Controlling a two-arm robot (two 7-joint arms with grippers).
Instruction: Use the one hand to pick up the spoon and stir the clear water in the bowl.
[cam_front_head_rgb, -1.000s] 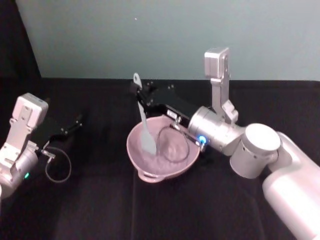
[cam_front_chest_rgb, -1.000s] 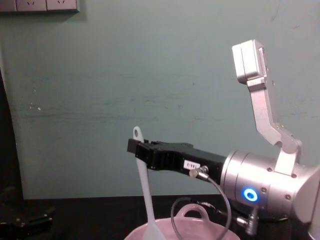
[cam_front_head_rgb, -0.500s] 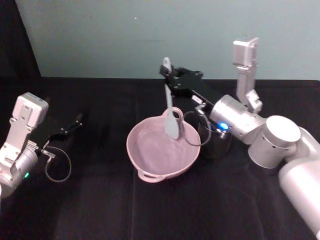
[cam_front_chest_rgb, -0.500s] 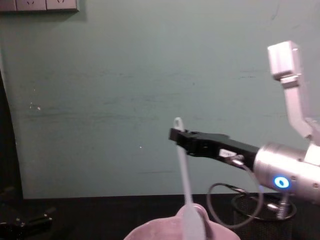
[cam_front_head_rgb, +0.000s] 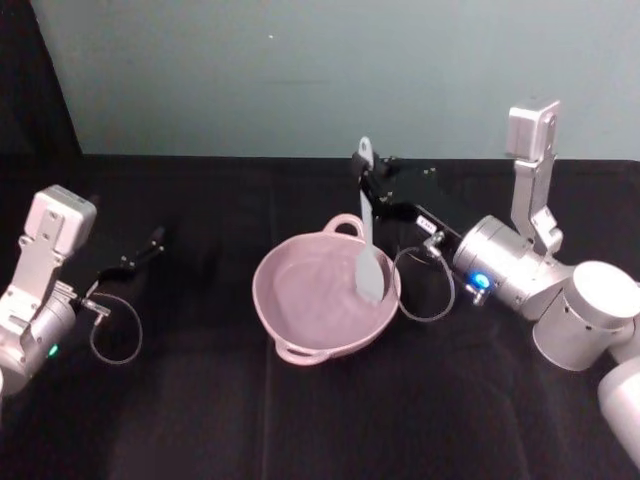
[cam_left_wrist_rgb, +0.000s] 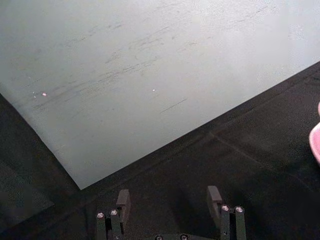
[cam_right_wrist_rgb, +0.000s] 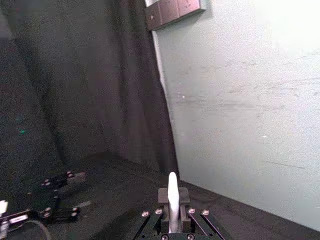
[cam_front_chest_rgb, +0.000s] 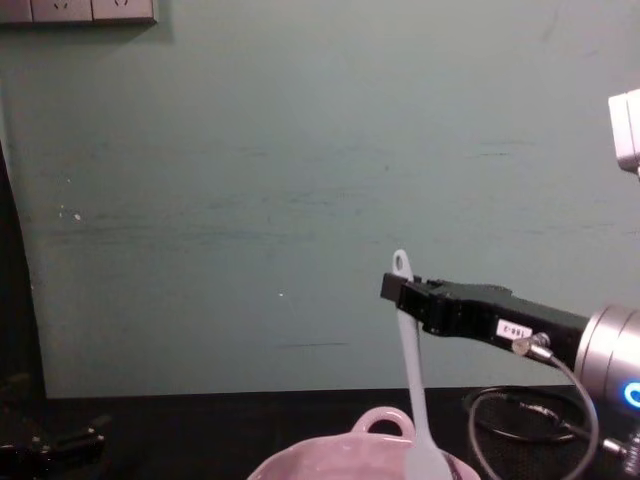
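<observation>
The right pincer (cam_front_head_rgb: 366, 186) is clamped on the spoon (cam_front_head_rgb: 368, 240) near its holed end, with the paddle hanging at the right side of the bowl (cam_front_head_rgb: 262, 300). The spoon looks like light, stiff, slick plastic, so this high grip suits stirring. The left pincer (cam_front_head_rgb: 152, 244) rests spread apart on the bench (cam_front_head_rgb: 200, 420).

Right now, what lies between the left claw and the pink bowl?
Only bare black tablecloth, as the head view shows; the left gripper sits open, apart from the bowl. The right gripper holds the spoon.
</observation>
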